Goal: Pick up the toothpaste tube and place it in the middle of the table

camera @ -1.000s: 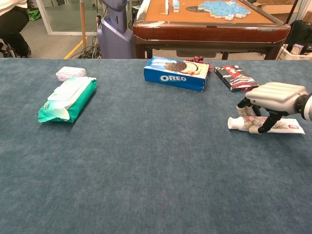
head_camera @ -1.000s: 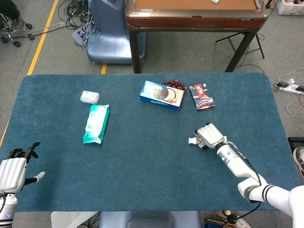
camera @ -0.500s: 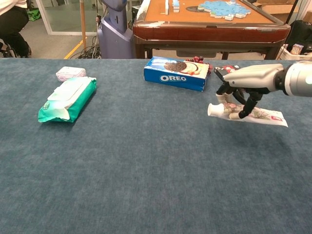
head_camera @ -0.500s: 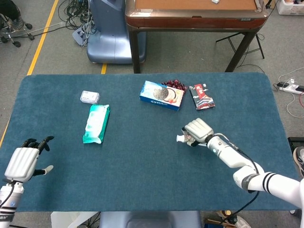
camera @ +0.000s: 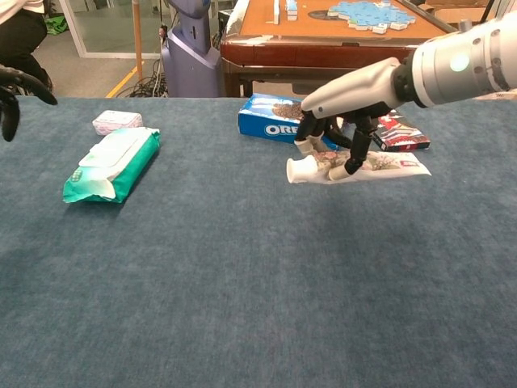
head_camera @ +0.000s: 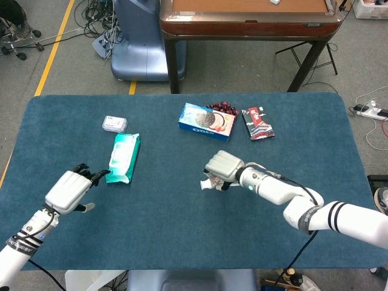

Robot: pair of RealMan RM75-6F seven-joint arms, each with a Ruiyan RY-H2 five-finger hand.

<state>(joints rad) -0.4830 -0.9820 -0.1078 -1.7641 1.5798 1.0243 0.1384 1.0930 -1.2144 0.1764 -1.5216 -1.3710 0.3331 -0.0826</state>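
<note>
My right hand (head_camera: pixel 224 165) (camera: pixel 346 100) grips the white toothpaste tube (camera: pixel 355 167) from above and holds it clear of the blue cloth, near the table's middle. The cap end (head_camera: pixel 205 184) points left and the flat tail points right. In the head view the hand covers most of the tube. My left hand (head_camera: pixel 71 188) hovers over the left part of the table, fingers spread, holding nothing, just left of the green wipes pack (head_camera: pixel 123 158). Only dark fingertips (camera: pixel 14 85) of it show at the chest view's left edge.
A blue Oreo box (head_camera: pixel 207 122) (camera: pixel 271 121) lies behind the tube, with dark red berries (head_camera: pixel 222 108) and a red-black packet (head_camera: pixel 257 123) (camera: pixel 400 133) to its right. A small white pack (head_camera: pixel 114 124) (camera: pixel 117 122) sits beyond the wipes pack (camera: pixel 112 164). A wooden table (head_camera: pixel 248 18) stands behind.
My right hand lifted the toothpaste tube off the cloth at the right and carried it left toward the table's middle. My left hand moved from the near-left edge toward the wipes pack.
</note>
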